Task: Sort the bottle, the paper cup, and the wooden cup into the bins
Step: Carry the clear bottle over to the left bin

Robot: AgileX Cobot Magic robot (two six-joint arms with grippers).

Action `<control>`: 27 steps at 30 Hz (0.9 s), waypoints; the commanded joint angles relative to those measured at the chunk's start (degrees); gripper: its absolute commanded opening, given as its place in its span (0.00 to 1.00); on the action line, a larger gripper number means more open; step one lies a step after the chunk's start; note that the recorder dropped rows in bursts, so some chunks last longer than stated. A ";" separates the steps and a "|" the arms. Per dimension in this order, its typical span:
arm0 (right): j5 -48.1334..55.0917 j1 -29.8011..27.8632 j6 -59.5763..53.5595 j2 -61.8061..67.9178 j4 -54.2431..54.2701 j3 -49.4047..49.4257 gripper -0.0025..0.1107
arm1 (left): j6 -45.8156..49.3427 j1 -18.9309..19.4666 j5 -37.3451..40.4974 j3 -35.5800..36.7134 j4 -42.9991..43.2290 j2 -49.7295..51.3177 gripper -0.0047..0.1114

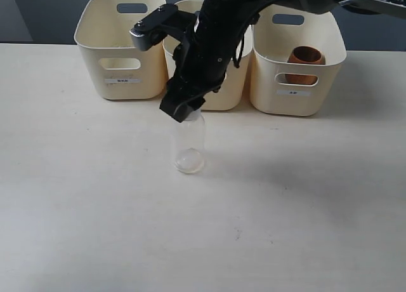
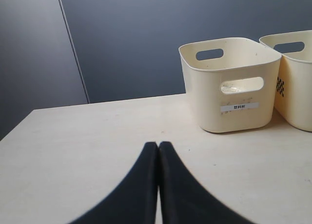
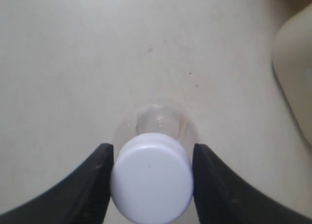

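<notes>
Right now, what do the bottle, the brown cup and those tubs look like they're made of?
The bottle: clear, glossy plastic by the look, since the table shows through it; its cap is matte white, likely plastic. The brown cup: probably wood, reddish-brown with a dull sheen. The tubs: smooth cream plastic, moulded with rounded corners.
</notes>
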 commanded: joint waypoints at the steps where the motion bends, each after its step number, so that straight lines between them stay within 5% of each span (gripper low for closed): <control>1: -4.53 1.43 -0.92 -2.63 -0.20 0.21 0.02 | 0.00 0.03 -0.51 0.10 0.20 -0.28 0.04; 9: -10.63 4.84 -1.16 -7.74 -0.36 0.21 0.02 | -0.11 0.03 -0.51 0.10 0.20 -0.28 0.04; 27: -42.23 9.33 2.05 -10.32 -6.89 0.21 0.02 | -0.11 0.03 -0.51 0.10 0.20 -0.28 0.04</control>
